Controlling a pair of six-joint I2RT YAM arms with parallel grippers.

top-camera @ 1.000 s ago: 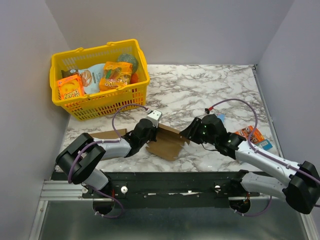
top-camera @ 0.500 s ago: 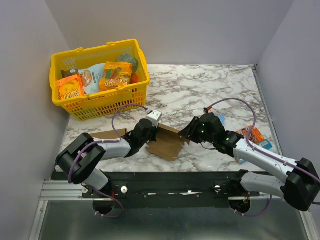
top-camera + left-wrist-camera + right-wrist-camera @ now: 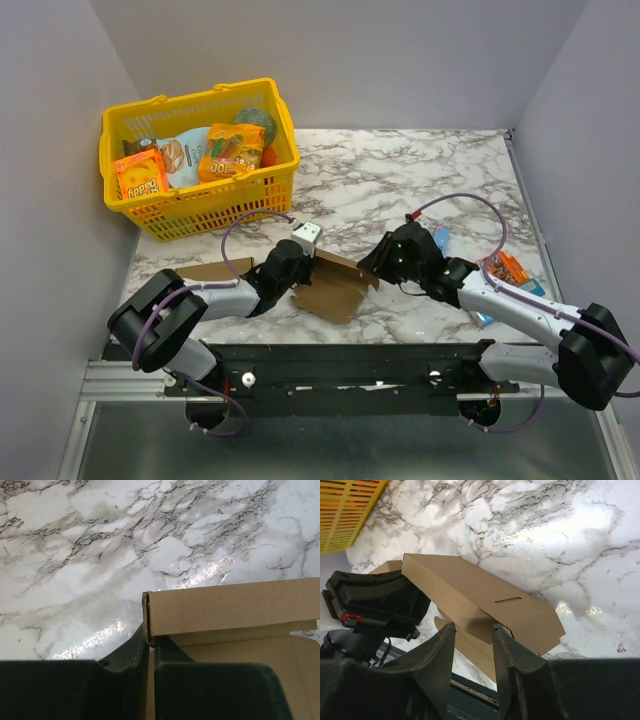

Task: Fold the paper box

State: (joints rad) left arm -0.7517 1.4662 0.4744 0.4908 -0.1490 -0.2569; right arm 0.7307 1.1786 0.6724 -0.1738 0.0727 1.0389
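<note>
- Two arms start from the near edge of the marble desk [image 3: 400, 170] and reach in toward each other, meeting at the middle of that near edge.
- One paper box [image 3: 335, 285] lies there between them, close to the near edge. It is a thin brown card piece, partly raised, with one long wall folded up along its far side.
- Left hand [image 3: 292, 270]: it is clenched on the box's left end. In the left wrist view its fingers [image 3: 135, 650] pinch the doubled end of the upright wall [image 3: 230, 607], with the card floor of the box showing below that wall.
- Right hand [image 3: 372, 262]: it sits at the box's right end. In the right wrist view its fingers [image 3: 442, 645] stand apart, released, one on each side of a hanging flap at the box's [image 3: 470, 587] near corner. A narrow slot is cut in the wall above them.
- Beside the left arm, nearer the desk's left edge, a flat brown card sheet [image 3: 215, 268] lies partly hidden under the arm.
- Near the right edge, an orange packet [image 3: 505, 270] lies just beside the right forearm, with a small blue item [image 3: 440, 238] next to the wrist.
- At the far-left corner stands a yellow basket [image 3: 215, 205], well apart from the box. It holds an orange carton [image 3: 142, 173], a pale bag [image 3: 182, 155] and an orange snack bag [image 3: 232, 150].
</note>
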